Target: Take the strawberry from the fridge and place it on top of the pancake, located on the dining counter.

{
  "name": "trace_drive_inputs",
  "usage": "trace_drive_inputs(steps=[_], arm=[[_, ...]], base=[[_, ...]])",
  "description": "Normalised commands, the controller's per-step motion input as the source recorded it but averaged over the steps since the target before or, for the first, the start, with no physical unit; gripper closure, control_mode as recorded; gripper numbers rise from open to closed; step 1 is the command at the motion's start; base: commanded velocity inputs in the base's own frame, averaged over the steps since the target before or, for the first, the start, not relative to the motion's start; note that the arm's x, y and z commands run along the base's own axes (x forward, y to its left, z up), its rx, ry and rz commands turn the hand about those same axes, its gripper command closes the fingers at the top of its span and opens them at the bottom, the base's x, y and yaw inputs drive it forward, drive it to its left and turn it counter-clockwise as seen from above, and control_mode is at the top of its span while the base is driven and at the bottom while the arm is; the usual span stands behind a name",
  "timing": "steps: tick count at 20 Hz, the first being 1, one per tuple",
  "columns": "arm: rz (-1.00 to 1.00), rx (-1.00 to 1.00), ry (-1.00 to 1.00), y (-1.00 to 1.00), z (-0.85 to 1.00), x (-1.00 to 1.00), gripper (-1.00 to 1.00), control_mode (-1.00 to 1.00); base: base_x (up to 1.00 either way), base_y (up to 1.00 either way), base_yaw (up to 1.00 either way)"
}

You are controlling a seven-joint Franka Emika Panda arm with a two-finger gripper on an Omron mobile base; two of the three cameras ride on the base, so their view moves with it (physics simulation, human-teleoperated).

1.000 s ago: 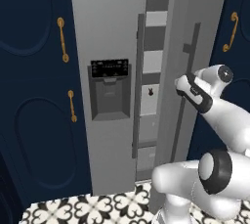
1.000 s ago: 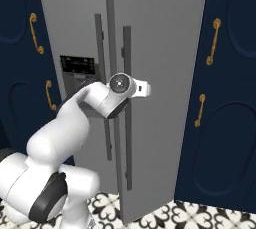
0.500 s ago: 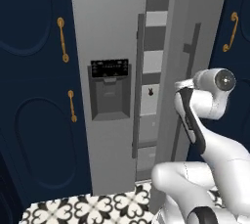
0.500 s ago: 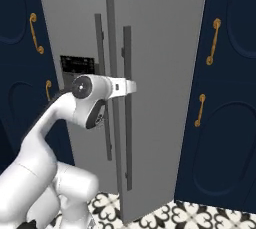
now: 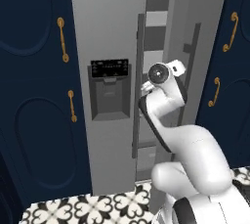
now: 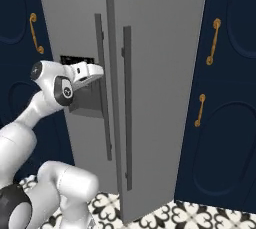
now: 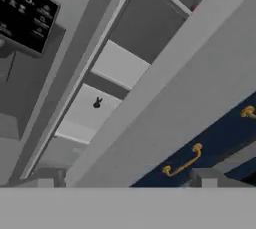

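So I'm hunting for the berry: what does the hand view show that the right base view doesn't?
Hand view alone: the gap past the ajar door, with white shelves and a tiny reddish bit, likely the strawberry, at the door's edge. Right base view alone: the white arm and patterned floor tiles. Both: the grey fridge, its black dispenser panel, and gold handles on navy cabinets.

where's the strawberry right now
The strawberry is likely the reddish bit on an upper shelf inside the fridge, seen in the hand view through the gap of the slightly open right door, mostly hidden by the door's edge.
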Motion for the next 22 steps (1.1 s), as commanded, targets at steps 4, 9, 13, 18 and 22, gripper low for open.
trace_drive_inputs(steps=[4,9,13,18,22], arm=[[-0.04,-0.19,0.09,0.37,0.00,0.94,-1.00,-1.00],[-0.08,-0.21,0.20,0.00,-0.06,1.00,-1.00,-1.00],[-0.06,-0.17,0.16,-0.08,-0.15,0.89,-1.00,-1.00],[-0.03,-0.11,0.08,-0.33,-0.22,0.57,-1.00,-1.00],[-0.09,-0.06,0.00,-0.51,-0.19,0.14,-1.00,-1.00]], base=[[0.00,0.00,0.00],[0.00,0.00,0.00],[0.00,0.00,0.00],[0.00,0.00,0.00],[0.00,0.00,0.00]])
